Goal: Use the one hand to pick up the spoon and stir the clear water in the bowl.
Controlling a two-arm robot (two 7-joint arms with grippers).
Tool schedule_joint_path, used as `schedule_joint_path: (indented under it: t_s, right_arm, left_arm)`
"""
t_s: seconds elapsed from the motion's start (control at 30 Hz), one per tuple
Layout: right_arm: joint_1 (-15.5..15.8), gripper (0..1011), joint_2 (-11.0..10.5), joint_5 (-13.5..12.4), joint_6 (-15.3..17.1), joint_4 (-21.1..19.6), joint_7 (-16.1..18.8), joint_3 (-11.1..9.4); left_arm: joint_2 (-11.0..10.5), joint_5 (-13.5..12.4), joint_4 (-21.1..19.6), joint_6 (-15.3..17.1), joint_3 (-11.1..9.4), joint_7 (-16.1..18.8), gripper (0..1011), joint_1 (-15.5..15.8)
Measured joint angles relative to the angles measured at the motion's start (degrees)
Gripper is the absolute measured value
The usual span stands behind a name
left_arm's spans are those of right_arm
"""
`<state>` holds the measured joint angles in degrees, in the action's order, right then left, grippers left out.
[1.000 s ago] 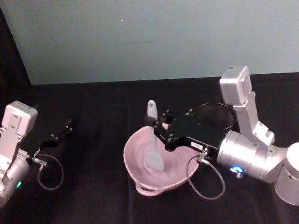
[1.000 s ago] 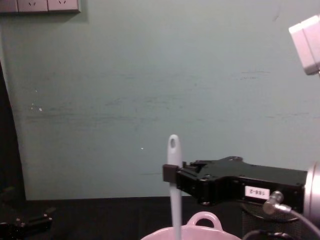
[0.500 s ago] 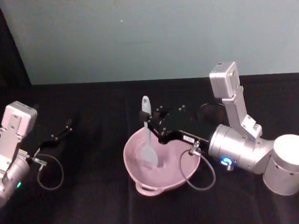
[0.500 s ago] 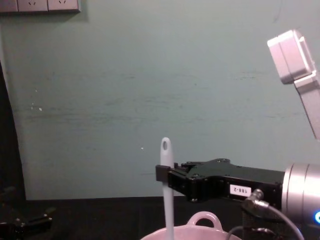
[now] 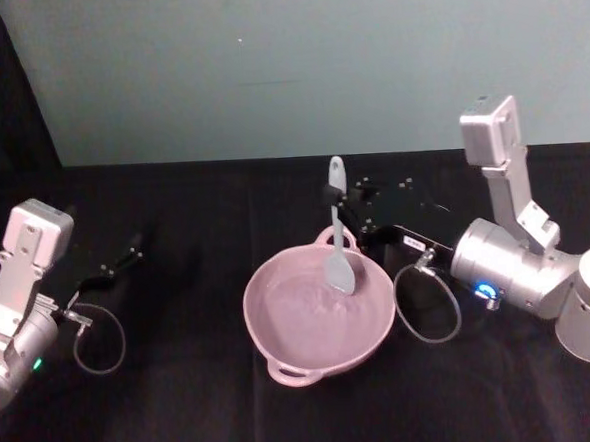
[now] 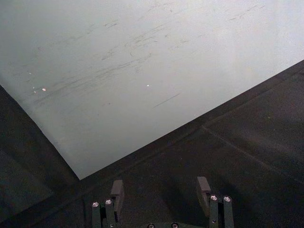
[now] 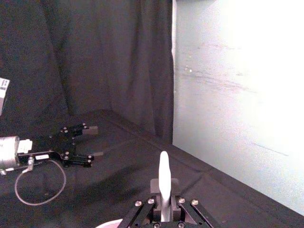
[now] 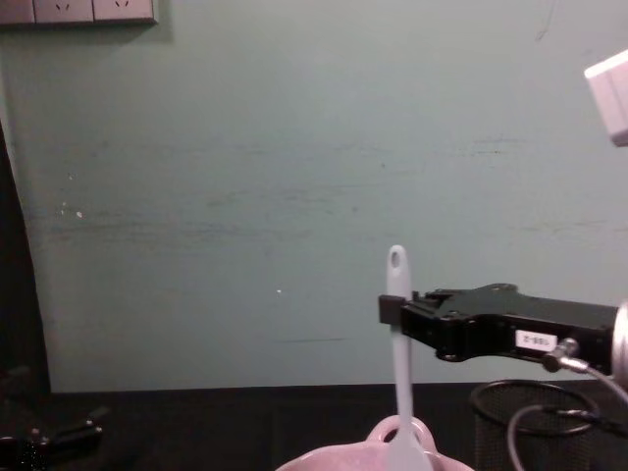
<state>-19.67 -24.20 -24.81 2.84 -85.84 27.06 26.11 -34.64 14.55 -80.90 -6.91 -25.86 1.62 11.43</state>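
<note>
Here the right gripper (image 5: 338, 196) pinches the spoon (image 5: 338, 256) high on its handle, holding it upright. The holed handle tip stands just above the fingers, and the broad scoop hangs below them inside the pink bowl (image 5: 267, 333), near its far rim. Well to the left, the left gripper (image 5: 125, 259) sits low over the black table (image 5: 186, 408), fingers spread, holding nothing.

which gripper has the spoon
The right gripper, shut on the spoon with its scoop down in the pink bowl; the left gripper sits open and empty far to the left.
</note>
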Motion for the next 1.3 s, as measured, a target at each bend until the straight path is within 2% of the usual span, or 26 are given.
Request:
schedule_joint_path:
  t_s: [0.13, 0.3, 0.43, 0.63, 0.77, 0.93, 1.13, 1.3]
  right_arm:
    - [1.3, 112, -1.1, 0.2, 0.3, -1.7, -0.4, -0.6]
    - [2.7, 112, -2.1, 0.7, 1.1, -4.1, -0.3, -0.4]
    - [3.4, 112, -2.0, 1.1, 1.6, -5.8, 0.5, 0.9]
    - [3.2, 112, -0.6, 1.4, 1.7, -6.3, 1.7, 3.2]
    - [2.4, 112, 0.6, 1.6, 1.6, -5.6, 2.2, 4.5]
    - [1.0, 112, 1.8, 1.7, 1.3, -3.7, 2.3, 5.1]
    - [-1.0, 112, 3.1, 1.7, 0.6, -0.5, 2.4, 5.0]
    - [-2.1, 112, 3.4, 1.6, 0.1, 1.4, 2.3, 4.3]
  left_arm:
    - [0.0, 0.0, 0.0, 0.0, 0.0, 0.0, 1005, 0.0]
    - [0.0, 0.0, 0.0, 0.0, 0.0, 0.0, 1005, 0.0]
    - [0.0, 0.0, 0.0, 0.0, 0.0, 0.0, 1005, 0.0]
    - [0.0, 0.0, 0.0, 0.0, 0.0, 0.0, 1005, 0.0]
    - [0.0, 0.0, 0.0, 0.0, 0.0, 0.0, 1005, 0.0]
    - [0.0, 0.0, 0.0, 0.0, 0.0, 0.0, 1005, 0.0]
    - [0.0, 0.0, 0.0, 0.0, 0.0, 0.0, 1005, 0.0]
    - [0.0, 0.0, 0.0, 0.0, 0.0, 0.0, 1005, 0.0]
